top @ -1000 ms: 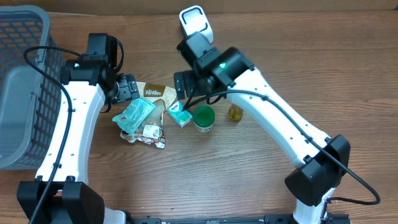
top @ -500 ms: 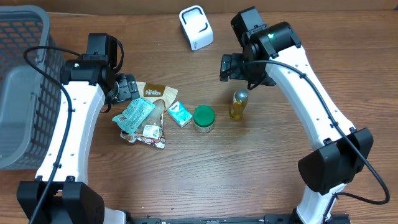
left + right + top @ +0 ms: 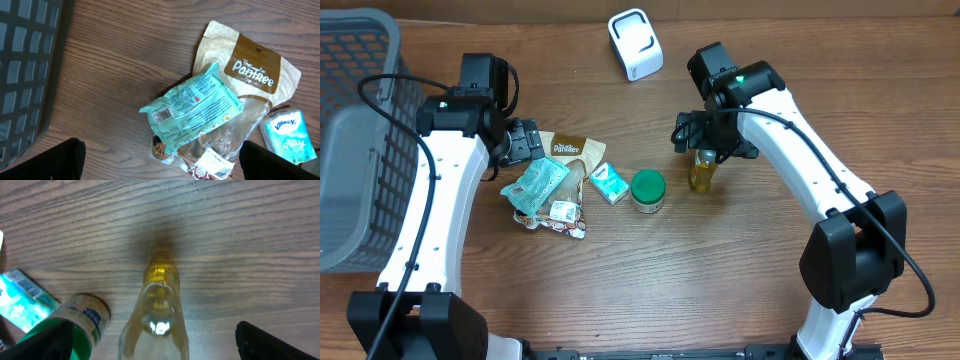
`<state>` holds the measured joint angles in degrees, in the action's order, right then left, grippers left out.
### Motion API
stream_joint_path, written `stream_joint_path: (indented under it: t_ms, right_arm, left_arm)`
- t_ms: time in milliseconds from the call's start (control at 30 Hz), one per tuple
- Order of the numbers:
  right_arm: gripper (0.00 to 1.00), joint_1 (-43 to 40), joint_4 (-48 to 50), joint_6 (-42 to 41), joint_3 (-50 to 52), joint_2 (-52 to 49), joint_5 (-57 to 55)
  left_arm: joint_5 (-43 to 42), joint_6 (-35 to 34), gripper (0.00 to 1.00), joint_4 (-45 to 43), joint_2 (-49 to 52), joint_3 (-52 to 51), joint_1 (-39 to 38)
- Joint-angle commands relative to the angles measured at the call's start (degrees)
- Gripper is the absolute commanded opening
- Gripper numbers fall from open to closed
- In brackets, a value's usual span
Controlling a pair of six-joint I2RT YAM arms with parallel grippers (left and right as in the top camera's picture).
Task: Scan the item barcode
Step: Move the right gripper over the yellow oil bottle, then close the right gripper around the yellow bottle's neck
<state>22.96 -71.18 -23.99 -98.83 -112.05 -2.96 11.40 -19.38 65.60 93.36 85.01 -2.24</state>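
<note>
Right gripper (image 3: 708, 143) hangs wide open and empty, straddling the upright yellow bottle (image 3: 701, 172) just beside the green-lidded jar (image 3: 647, 189), probably lined up to grasp it for the white scanner (image 3: 635, 43), its left finger close to that jar.

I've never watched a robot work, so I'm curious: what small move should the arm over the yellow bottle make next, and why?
Probably lower the right pincer around the yellow bottle and close on it. The pincer hangs open right above the upright bottle and grips nothing yet.
</note>
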Motion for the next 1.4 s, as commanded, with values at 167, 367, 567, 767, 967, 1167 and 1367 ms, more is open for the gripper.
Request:
stream_joint_path:
  t_ms: [167,367,567,767,967,1167,1367]
  right_arm:
    - [1.0,-0.2,1.03,0.0,1.01,0.81,0.13]
    - [1.0,-0.22,-0.11,-0.02,1.01,0.81,0.13]
    - [1.0,-0.22,-0.26,-0.02,1.01,0.81,0.13]
    - [1.0,-0.22,-1.57,-0.02,1.01,0.81,0.13]
    - [1.0,-0.22,-2.21,-0.02,1.01,0.81,0.11]
    - [1.0,-0.22,-1.81,-0.02,1.01,0.81,0.09]
    - [1.0,-0.22,-1.73,-0.02,1.01,0.81,0.11]
  left_arm:
    - [0.15,-0.57,0.99,0.02,0.28,0.48,-0.13]
    - [0.15,-0.59,0.99,0.02,0.28,0.48,-0.13]
    - [0.15,-0.59,1.0,0.02,0.28,0.48,-0.13]
    - [0.15,-0.57,1.0,0.02,0.28,0.48,-0.13]
    - [0.15,-0.59,0.99,0.02,0.28,0.48,-0.13]
    - [0.15,-0.59,0.99,0.02,0.28,0.48,-0.13]
    - [0.15,-0.57,1.0,0.02,0.28,0.48,-0.13]
